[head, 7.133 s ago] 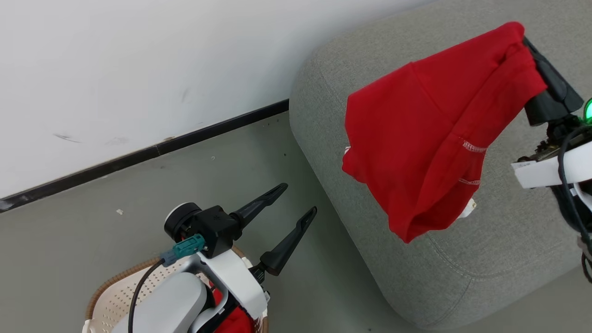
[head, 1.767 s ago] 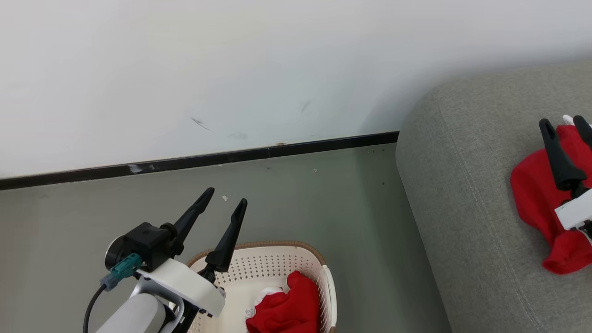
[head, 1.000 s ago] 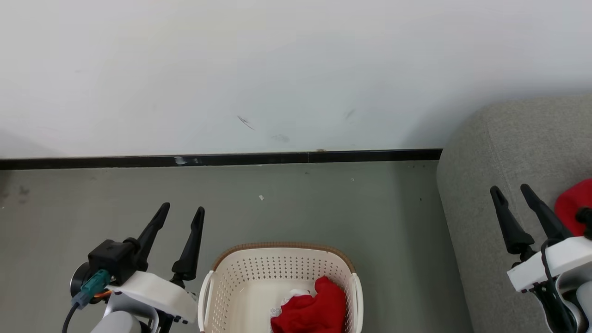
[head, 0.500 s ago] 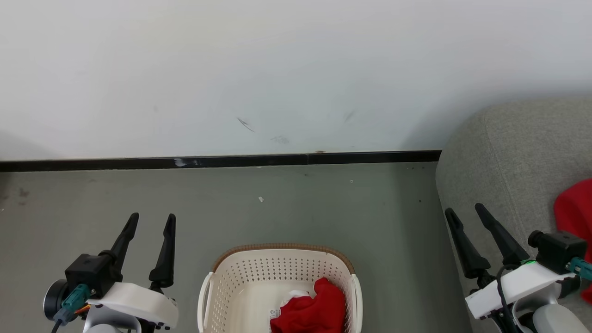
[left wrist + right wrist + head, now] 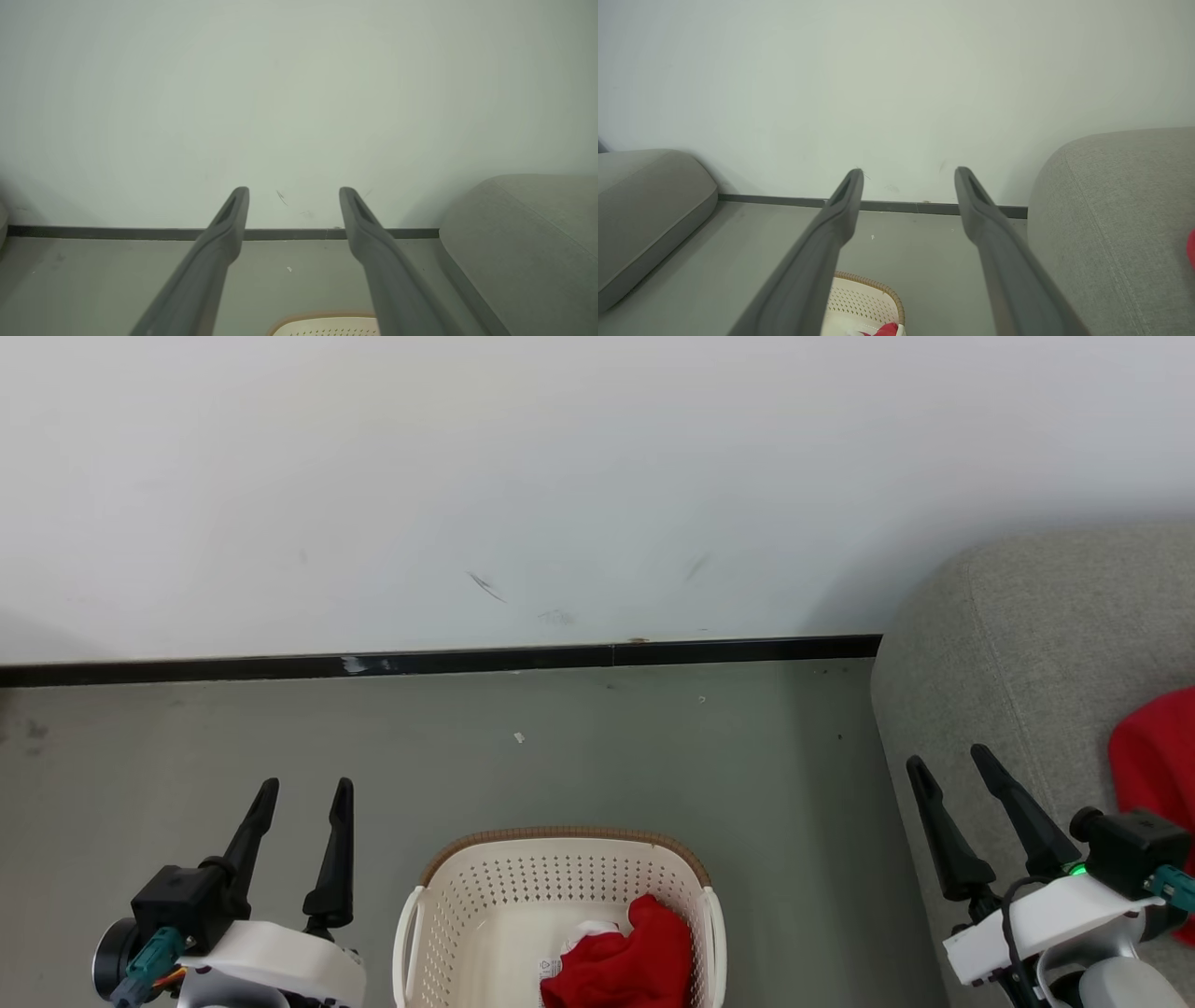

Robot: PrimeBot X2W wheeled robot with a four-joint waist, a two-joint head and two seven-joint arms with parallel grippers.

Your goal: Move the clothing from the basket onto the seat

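Red soft fabric clothing (image 5: 621, 963) lies crumpled in the right half of the cream-white perforated plastic basket (image 5: 523, 887), nearest the camera at the bottom of the head view. A patch of white trim and a small label show at the garment's left edge, and the basket's pale bottom shows to the left of that. The basket has a brown woven-look rim and stands on the grey-green floor (image 5: 579, 756).

To its left, the left pincer (image 5: 307, 786) hangs with its two dark fingers spread apart, holding nothing. To its right, the right pincer (image 5: 948, 758) is also spread wide and empty, its fingers in front of the near edge of the large grey fabric-upholstered seat (image 5: 1027, 635). Both point toward the wall.

On the seat, just beside the right wrist, lies a second red garment (image 5: 1146, 756), partly cut off by the frame edge. In the right wrist view a grey cushioned piece (image 5: 649, 205) stands at the left, well apart from the basket.

Farthest back, a black skirting strip (image 5: 448, 663) runs along the foot of the white wall (image 5: 560, 467), which carries a few faint scuff marks.
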